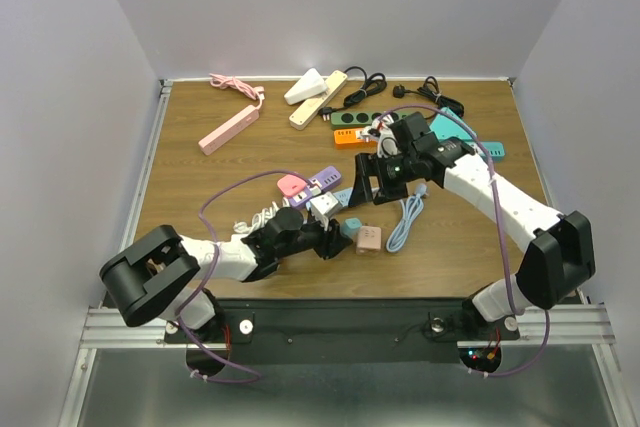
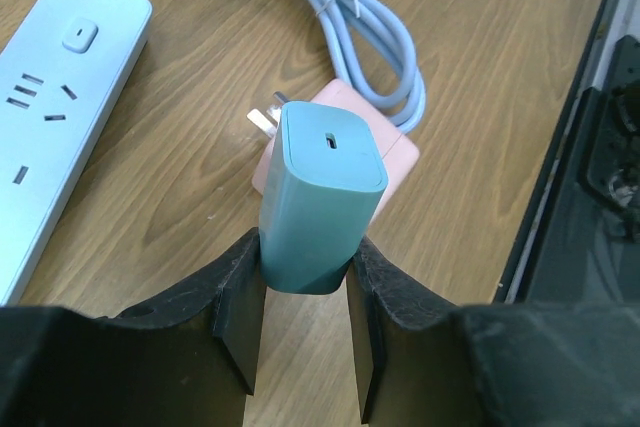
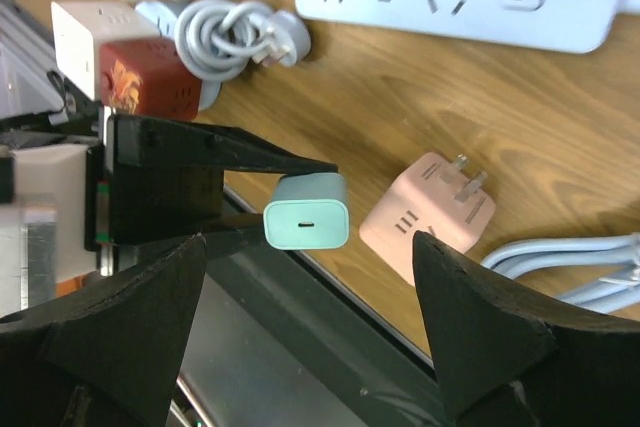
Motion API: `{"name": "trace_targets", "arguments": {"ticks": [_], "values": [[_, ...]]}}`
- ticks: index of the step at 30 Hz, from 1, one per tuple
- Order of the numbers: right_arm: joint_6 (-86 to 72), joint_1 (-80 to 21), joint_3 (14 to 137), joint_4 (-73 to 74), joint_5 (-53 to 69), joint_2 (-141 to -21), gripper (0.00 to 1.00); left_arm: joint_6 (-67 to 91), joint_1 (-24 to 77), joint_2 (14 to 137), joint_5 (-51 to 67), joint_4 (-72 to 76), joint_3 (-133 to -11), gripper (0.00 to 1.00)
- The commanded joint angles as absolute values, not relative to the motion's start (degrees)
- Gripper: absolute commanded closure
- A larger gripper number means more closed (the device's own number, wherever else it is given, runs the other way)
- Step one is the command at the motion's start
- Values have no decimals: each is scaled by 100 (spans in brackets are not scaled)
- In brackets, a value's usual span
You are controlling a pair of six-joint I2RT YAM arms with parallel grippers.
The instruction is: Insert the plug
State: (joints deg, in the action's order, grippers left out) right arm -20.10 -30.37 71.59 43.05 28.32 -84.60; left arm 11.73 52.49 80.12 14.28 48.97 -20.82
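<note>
Plug [image 2: 320,197], teal with a slot in its end face, sits pinched in the left gripper [image 2: 305,257]; the right gripper [image 3: 308,247] gapes wide, empty, facing it.

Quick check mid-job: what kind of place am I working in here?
Likely a lab robot test cell: plain white walls box in a wooden table, an aluminium rail edges it, and assorted power strips lie out as props.
</note>
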Motion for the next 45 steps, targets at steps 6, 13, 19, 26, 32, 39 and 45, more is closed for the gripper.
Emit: {"name": "trace_targets", "arguments": {"ticks": [6, 13, 19, 26, 32, 39, 45], "values": [[-2144, -3647, 6847, 3736, 3138, -8508, 12, 1485, 5238, 7770, 1600, 5414, -2250, 100], [-2259, -3726, 6627, 3604, 2840, -8561, 13, 1547, 5238, 7656, 1538, 5476, -2189, 100], [-2311, -3718, 6469, 3490, 2725, -8543, 18, 1547, 5238, 7497, 1512, 5467, -2145, 100], [-2382, -3726, 6390, 3182, 2988, -8534, 57, 1547, 5238, 7436, 1556, 5449, -2145, 100], [-2460, -3718, 6477, 3173, 3182, -8569, 100, 1643, 5238, 7418, 1108, 5274, -2118, 84], [-2637, -3674, 6653, 3260, 2357, -8560, 100, 1872, 5186, 7287, 405, 4949, -2066, 14], [-2224, -3296, 7742, 3428, 1697, -9017, 100, 2329, 4781, 6479, 290, 3702, -2224, 5]]}}
